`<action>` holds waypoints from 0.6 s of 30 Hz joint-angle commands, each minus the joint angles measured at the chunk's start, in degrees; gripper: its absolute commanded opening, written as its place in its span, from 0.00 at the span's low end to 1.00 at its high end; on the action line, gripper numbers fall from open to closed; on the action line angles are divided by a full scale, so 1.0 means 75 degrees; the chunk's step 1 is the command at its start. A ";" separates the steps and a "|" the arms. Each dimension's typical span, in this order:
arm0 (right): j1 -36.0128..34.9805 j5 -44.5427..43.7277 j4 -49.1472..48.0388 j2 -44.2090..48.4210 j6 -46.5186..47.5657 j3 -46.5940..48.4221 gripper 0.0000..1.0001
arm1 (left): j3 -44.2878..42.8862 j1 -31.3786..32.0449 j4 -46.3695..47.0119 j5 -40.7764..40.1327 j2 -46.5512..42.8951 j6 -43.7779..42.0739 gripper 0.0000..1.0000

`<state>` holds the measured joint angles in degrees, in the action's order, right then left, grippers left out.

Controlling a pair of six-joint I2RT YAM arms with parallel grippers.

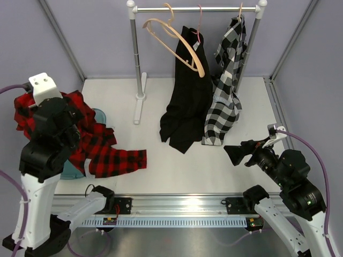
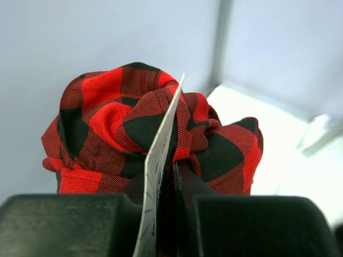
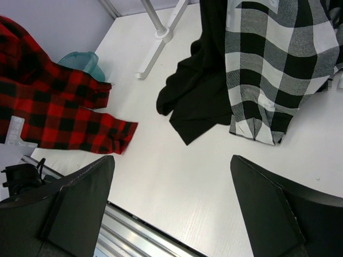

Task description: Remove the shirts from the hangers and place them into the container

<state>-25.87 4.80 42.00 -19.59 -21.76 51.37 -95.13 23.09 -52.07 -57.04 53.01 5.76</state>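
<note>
My left fingers (image 2: 241,225) pinch the red plaid shirt (image 2: 107,123), bunched over the teal container (image 3: 80,60) for dropping in, a sleeve lying on the tabletop (image 1: 177,166). My right fingers (image 3: 80,209) hang spread, empty.

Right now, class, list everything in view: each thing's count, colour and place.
table: one, white
garment rail: one, white and steel, back
tub: one, teal, left, mostly covered
plaid shirt: one, red-and-black, left, draped over the tub
black shirt: one, black, rail's middle
pink hanger: one, pink, holding black shirt
check shirt: one, black-and-white, rail's right
wooden hanger: one empty, tan, tilted on the rail
left arm: one, black-and-white, jaws shut on the plaid shirt
right arm: one, black, right, jaws open
</note>
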 commanded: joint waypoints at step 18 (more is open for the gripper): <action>0.0015 0.1048 -0.0830 0.0433 -0.0075 -0.0744 1.00 | 0.4984 -0.4941 0.4292 0.3222 0.1449 0.1540 0.00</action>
<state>-25.85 10.13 38.39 -17.41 -22.33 46.63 -60.29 -11.62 -30.94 -35.62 61.21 12.99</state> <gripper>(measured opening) 0.993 0.091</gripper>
